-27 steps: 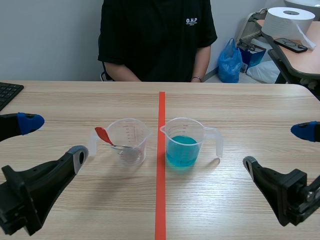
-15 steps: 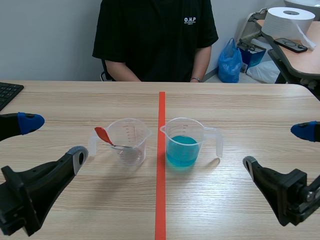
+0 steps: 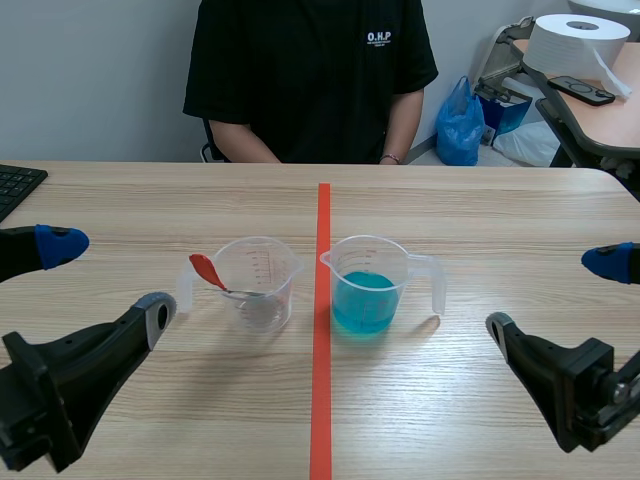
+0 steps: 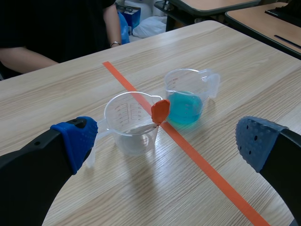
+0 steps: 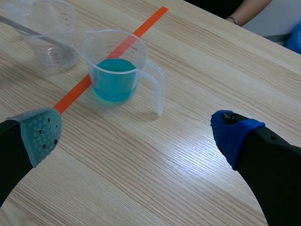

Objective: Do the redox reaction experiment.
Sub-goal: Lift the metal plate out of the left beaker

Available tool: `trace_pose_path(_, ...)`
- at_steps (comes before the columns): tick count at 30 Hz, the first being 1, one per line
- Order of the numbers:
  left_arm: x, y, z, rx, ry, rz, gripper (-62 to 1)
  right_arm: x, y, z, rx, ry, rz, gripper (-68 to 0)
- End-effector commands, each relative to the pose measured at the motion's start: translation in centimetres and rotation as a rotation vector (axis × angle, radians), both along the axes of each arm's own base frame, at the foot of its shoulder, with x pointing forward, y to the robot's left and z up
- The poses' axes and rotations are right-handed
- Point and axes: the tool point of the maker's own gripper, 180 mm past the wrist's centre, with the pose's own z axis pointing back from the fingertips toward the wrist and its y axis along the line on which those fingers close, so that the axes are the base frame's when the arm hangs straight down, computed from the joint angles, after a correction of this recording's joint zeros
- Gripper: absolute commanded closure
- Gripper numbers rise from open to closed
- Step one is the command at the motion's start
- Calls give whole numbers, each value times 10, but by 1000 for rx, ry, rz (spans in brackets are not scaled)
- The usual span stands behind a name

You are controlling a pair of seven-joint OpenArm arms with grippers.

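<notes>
A clear measuring cup (image 3: 258, 280) stands left of the orange tape line, with a metal spoon with a red handle (image 3: 208, 270) leaning in it. A second clear cup with blue liquid (image 3: 368, 285) stands just right of the line, its handle (image 3: 437, 282) pointing right. My left gripper (image 3: 105, 275) is open near the table's left front, short of the spoon cup (image 4: 132, 123). My right gripper (image 3: 555, 290) is open at the right front, short of the blue cup (image 5: 114, 65). Nothing lies between either pair of fingers.
A person in a black shirt (image 3: 310, 75) sits across the table. A keyboard corner (image 3: 15, 185) shows at the far left edge. Another desk with a paper roll (image 3: 575, 45) stands behind at the right.
The person has shifted slightly. Both arms and both cups stay where they were.
</notes>
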Motion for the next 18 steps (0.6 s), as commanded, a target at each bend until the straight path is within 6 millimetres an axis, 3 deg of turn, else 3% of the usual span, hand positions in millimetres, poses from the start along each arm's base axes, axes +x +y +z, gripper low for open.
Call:
trace_pose_path(1,0,1,4,-4,-11,2,-623,2,1,8,12,-26,-1,-679)
trace_pose_path(18,0,1,4,-4,-11,2,-623,1,3,8,15,-23,12,-679)
